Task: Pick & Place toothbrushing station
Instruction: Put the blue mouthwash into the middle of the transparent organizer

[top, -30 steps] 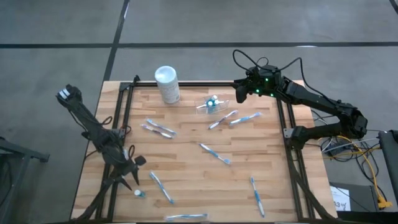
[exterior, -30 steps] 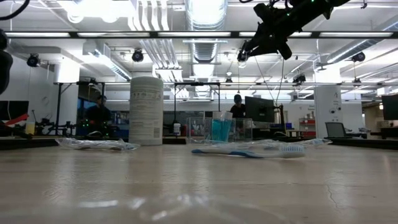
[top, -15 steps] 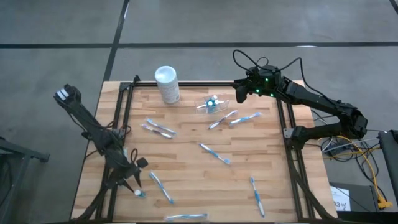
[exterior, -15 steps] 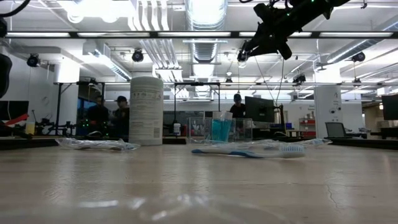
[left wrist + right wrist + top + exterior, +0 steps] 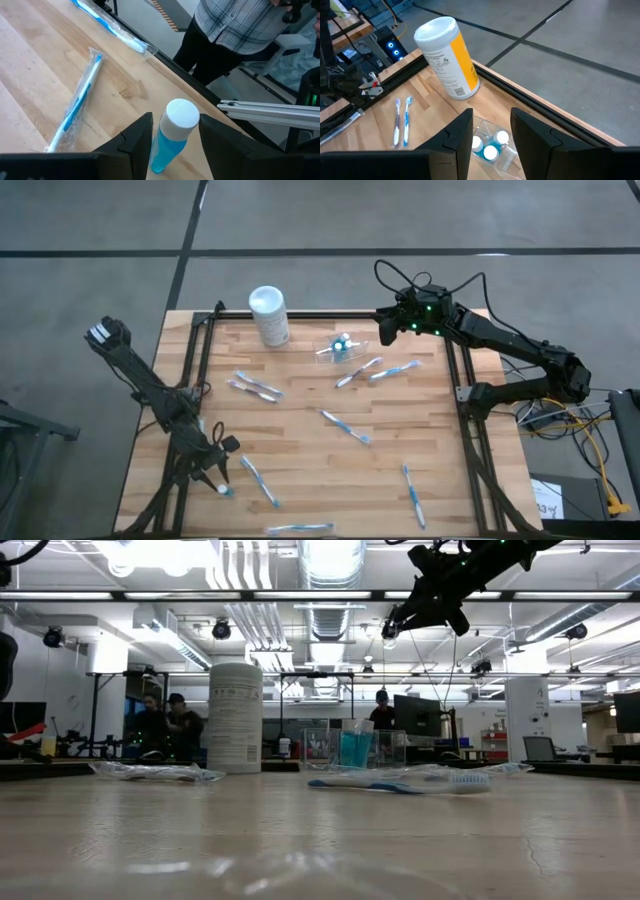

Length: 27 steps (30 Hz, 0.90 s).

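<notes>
**A:** So, the big wooden table (image 5: 300,430) comes first. Where are the two arms?

**B:** The right gripper (image 5: 384,330) hangs over the far right corner. The left gripper (image 5: 213,472) is down by the near left corner, well away.

**A:** And the tall white tub (image 5: 269,315)?

**B:** It stands at the far edge, left of the middle. The toothbrushing station (image 5: 338,347) sits near that same edge, between the tub and the right gripper. It is a small clear holder.

**A:** Which arm is closer to it?

**B:** The right one, by a lot. The station lies to that gripper's left and below it. Its long side runs roughly along the far edge.

**A:** Are the fingers spread?

**B:** Yes, on both. The right ones hold nothing. The left ones stand on either side of a little blue bottle (image 5: 174,131).

**A:** Does any view show more?

**B:** The low view shows the right gripper high above the wood. The right wrist view shows white caps inside the holder.
</notes>
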Each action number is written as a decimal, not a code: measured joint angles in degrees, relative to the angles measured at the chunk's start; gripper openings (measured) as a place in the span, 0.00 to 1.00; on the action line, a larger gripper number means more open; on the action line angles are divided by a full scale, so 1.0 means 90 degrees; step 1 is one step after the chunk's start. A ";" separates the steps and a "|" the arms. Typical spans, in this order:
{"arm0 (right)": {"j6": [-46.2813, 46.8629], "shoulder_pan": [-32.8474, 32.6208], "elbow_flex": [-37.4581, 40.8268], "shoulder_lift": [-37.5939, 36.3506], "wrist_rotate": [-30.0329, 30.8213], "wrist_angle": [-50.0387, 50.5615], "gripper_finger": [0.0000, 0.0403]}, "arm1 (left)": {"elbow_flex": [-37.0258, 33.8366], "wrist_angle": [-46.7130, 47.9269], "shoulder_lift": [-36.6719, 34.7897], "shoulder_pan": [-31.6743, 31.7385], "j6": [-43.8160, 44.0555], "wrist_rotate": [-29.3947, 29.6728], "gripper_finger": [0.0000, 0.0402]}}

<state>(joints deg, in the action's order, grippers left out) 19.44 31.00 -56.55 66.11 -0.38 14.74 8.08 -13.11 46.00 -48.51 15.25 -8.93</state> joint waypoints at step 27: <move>-0.0002 0.0000 0.0000 0.0000 0.0000 0.0000 0.32 | 0.0000 -0.0709 0.0583 -0.0003 0.0319 -0.0020 0.41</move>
<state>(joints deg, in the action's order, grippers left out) 19.42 31.00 -56.55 66.11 -0.38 14.74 8.08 -19.49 51.24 -48.54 18.12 -9.11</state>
